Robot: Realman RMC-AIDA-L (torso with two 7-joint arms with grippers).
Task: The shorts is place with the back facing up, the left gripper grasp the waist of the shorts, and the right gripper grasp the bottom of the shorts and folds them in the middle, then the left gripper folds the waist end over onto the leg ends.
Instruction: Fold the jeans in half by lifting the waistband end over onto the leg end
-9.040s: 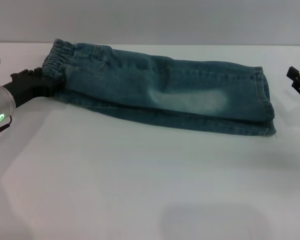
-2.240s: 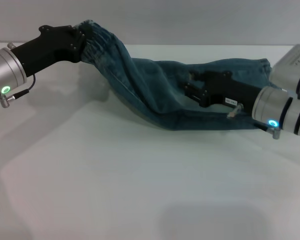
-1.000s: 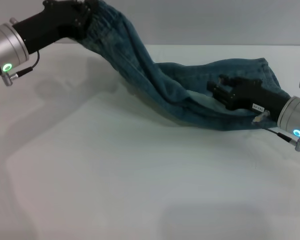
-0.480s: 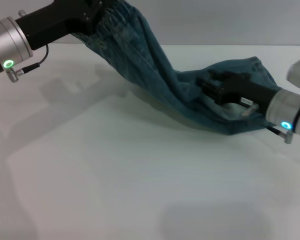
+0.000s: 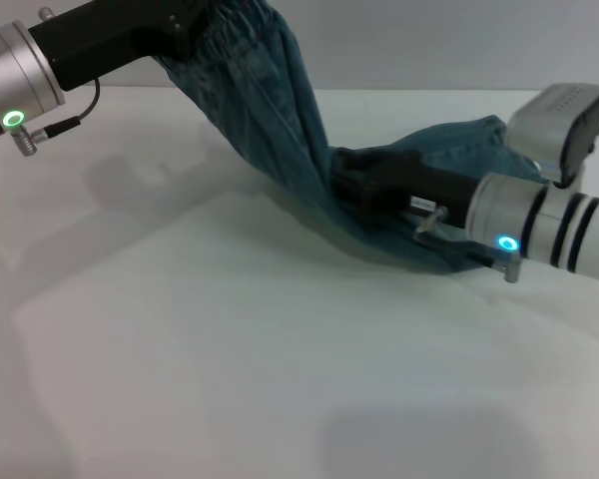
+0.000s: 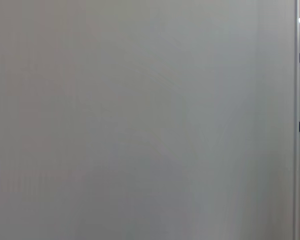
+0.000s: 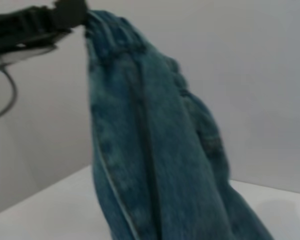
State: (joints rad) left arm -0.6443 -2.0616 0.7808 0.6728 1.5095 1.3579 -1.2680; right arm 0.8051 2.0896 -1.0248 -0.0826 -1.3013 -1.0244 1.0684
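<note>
the left gripper (image 5: 185, 25), upper left of the head view, is clamped on the waist (image 5: 242, 22), holding it high off the white table (image 5: 230, 349). the shorts (image 5: 299, 150) hang in a long slope from there down toward center-right. the right gripper (image 5: 344, 185) lies low across the denim at center-right w/ its black body on the fabric; can't tell how far its jaws are apart. the leg ends (image 5: 494, 135) rest on the table behind its wrist. right wrist view: denim drops from the left gripper (image 7: 70, 12) at top left.
</note>
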